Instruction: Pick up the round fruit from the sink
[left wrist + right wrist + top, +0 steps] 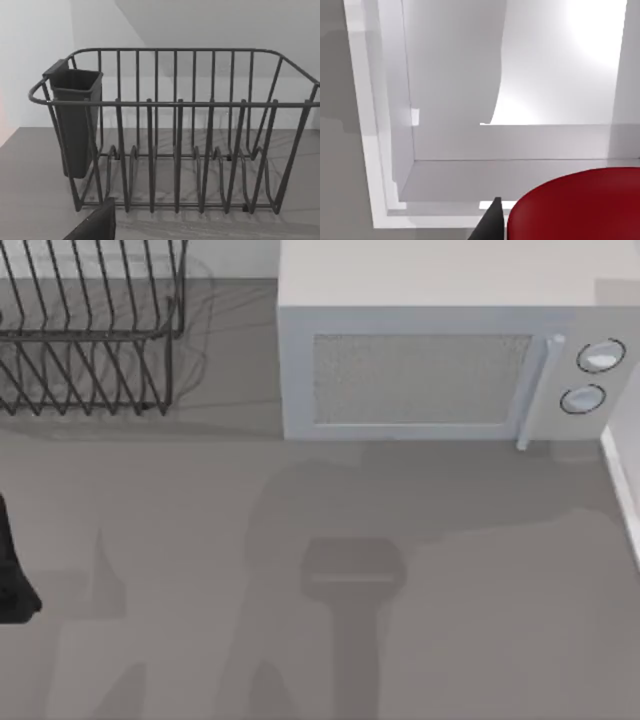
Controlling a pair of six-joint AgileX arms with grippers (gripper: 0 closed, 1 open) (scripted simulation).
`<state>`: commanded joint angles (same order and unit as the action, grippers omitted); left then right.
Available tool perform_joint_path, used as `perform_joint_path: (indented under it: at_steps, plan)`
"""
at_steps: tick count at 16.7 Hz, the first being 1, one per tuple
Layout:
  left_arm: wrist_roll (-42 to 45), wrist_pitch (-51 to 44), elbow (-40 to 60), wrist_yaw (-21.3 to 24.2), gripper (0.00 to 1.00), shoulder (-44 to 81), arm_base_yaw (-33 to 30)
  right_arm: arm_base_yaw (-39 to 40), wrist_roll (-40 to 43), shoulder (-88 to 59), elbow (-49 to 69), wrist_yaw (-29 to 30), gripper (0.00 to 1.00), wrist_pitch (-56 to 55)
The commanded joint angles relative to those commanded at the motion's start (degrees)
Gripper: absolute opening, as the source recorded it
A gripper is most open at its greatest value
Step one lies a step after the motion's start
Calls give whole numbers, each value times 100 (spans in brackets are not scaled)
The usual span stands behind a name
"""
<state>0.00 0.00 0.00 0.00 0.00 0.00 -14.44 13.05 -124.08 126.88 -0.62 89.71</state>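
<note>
Looking through the right wrist camera, the round fruit (575, 205) shows big and red up above the white sink (380, 150), right beside a dark fingertip (490, 222) of the right gripper; can't tell its grip state. Left arm (12, 570) sits at the counter's (450, 640) left edge, facing the dish rack (175, 130).

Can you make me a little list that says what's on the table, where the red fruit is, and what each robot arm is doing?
fruit: red round fruit, close under the right wrist camera, above the white sink
back of table: wire dish rack at the left, white microwave at the right
rack holder: dark cup hanging on one end of the rack
left arm: at the table's left edge, facing the rack
right arm: over the sink, one dark finger beside the fruit
fruit grabbed: cannot tell
</note>
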Motion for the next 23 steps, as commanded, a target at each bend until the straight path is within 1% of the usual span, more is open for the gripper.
perform_joint_path:
  at_steps: [3, 9, 12, 15, 20, 23]
  plan:
    - [0, 0, 0, 0, 100, 0, 0, 812, -791, 751, -1098, 13, 0, -266]
    - [0, 0, 0, 0, 100, 0, 0, 2764, -2697, 2541, -3867, 45, 0, -893]
    - [0, 0, 0, 0, 100, 0, 0, 3515, -3436, 3226, -4740, 57, 0, -1131]
    - [0, 0, 0, 0, 100, 0, 0, 3831, -3747, 3523, -5066, 62, 0, -1234]
    - [0, 0, 0, 0, 100, 0, 0, 3807, -3749, 3497, -5069, 53, 0, -1235]
    - [0, 0, 0, 0, 100, 0, 0, 3813, -3751, 3430, -5440, 55, 0, -1635]
